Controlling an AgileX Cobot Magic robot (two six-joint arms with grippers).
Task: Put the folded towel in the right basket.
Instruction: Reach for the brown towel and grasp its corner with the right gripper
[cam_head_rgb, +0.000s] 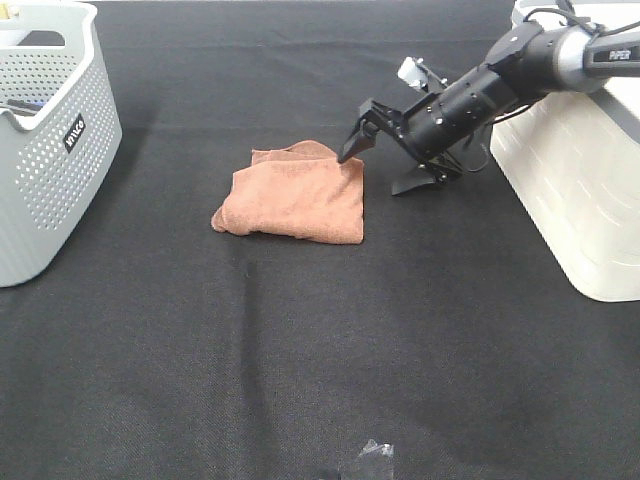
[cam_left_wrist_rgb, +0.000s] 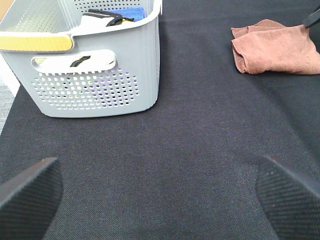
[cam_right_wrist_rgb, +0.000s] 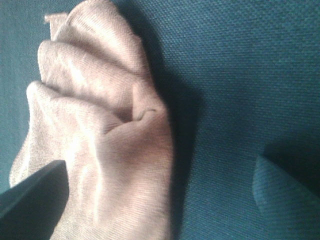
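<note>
The folded brown towel (cam_head_rgb: 295, 195) lies on the black table, left of the middle. It also shows in the left wrist view (cam_left_wrist_rgb: 275, 47) and close up in the right wrist view (cam_right_wrist_rgb: 100, 125). My right gripper (cam_head_rgb: 370, 175) is open at the towel's far right corner. One finger is over the towel's edge and the other over bare cloth; in the right wrist view (cam_right_wrist_rgb: 160, 200) the towel's edge lies between the fingers. The white right basket (cam_head_rgb: 570, 170) stands at the right edge. My left gripper (cam_left_wrist_rgb: 160, 200) is open and empty, high over the table.
A grey perforated basket (cam_head_rgb: 50, 130) stands at the far left and holds several items; it also shows in the left wrist view (cam_left_wrist_rgb: 100, 75). A small dark object (cam_head_rgb: 372, 462) shows at the front edge of the table.
</note>
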